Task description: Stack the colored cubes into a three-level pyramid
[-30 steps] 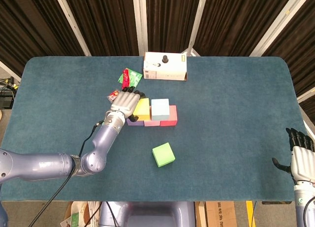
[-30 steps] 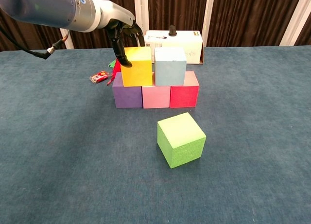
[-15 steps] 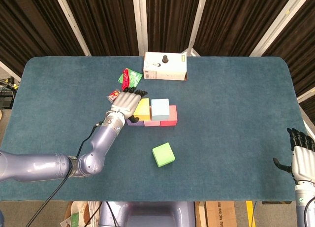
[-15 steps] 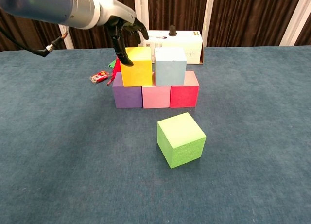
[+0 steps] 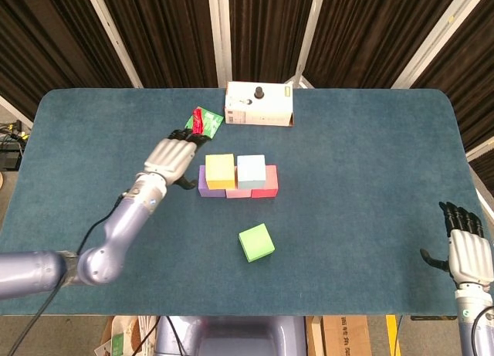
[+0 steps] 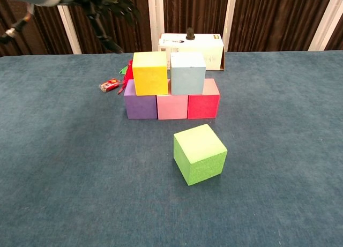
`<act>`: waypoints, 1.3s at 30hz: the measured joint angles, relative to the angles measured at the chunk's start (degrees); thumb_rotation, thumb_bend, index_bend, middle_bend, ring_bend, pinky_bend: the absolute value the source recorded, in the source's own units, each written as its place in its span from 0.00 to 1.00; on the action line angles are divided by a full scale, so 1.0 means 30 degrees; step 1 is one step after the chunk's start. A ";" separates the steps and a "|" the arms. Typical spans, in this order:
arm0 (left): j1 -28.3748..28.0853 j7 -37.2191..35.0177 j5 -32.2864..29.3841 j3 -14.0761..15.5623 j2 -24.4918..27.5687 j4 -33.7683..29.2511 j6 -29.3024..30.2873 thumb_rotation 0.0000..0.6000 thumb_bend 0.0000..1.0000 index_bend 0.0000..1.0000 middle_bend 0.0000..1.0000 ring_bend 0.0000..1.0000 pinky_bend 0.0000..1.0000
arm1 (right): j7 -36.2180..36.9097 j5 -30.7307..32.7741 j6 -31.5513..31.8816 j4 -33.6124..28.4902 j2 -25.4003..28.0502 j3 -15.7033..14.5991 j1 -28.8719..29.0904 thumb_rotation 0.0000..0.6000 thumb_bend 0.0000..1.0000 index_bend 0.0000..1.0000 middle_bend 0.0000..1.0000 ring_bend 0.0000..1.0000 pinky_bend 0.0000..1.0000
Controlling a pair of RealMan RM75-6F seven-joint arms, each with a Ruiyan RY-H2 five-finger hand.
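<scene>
A purple cube (image 6: 140,106), a pink cube (image 6: 172,106) and a red cube (image 6: 204,105) form a row on the table. A yellow cube (image 6: 150,73) (image 5: 219,171) and a light blue cube (image 6: 187,72) (image 5: 251,170) sit on top of them. A green cube (image 6: 199,153) (image 5: 256,242) lies alone in front of the row. My left hand (image 5: 171,161) hovers left of the stack with fingers apart, holding nothing; the chest view shows its fingers (image 6: 104,6) and part of the arm at the top edge. My right hand (image 5: 461,248) hangs open at the table's near right edge.
A white box with a black knob (image 5: 259,103) stands behind the cubes. A green and red packet (image 5: 202,121) and a small red wrapper (image 6: 109,85) lie at the back left of the stack. The blue table (image 5: 363,163) is bare on the right.
My left hand has let go of the yellow cube and drawn away to the left and upward. The yellow cube stays on the bottom row. The right hand shifted slightly.
</scene>
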 measured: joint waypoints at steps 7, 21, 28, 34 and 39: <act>0.2244 -0.2204 0.3246 0.0467 0.1587 -0.1108 -0.0522 1.00 0.36 0.16 0.09 0.00 0.00 | -0.0072 -0.0386 -0.0017 -0.0174 -0.0133 -0.0183 0.0090 1.00 0.24 0.07 0.08 0.00 0.00; 0.5613 -0.4749 0.8395 0.2741 0.0162 0.0717 -0.0901 1.00 0.36 0.16 0.09 0.00 0.00 | 0.0234 -0.0375 -0.0019 -0.0122 -0.0065 -0.0162 0.0052 1.00 0.24 0.07 0.08 0.00 0.00; 0.5828 -0.5105 0.8559 0.2995 -0.1233 0.2299 -0.1311 1.00 0.36 0.16 0.09 0.00 0.00 | 0.0314 -0.0315 -0.0133 -0.0082 -0.0042 -0.0159 0.0082 1.00 0.24 0.07 0.08 0.00 0.00; 0.5417 -0.4021 0.7699 0.3191 -0.2641 0.3287 -0.1356 1.00 0.36 0.16 0.09 0.00 0.00 | 0.0369 -0.0222 -0.0195 -0.0129 0.0057 -0.0155 0.0070 1.00 0.24 0.07 0.08 0.00 0.00; 0.4763 -0.2611 0.6158 0.3257 -0.3970 0.4004 -0.1068 1.00 0.36 0.16 0.09 0.00 0.00 | 0.0434 -0.0148 -0.0261 -0.0114 0.0089 -0.0138 0.0079 1.00 0.24 0.07 0.08 0.00 0.00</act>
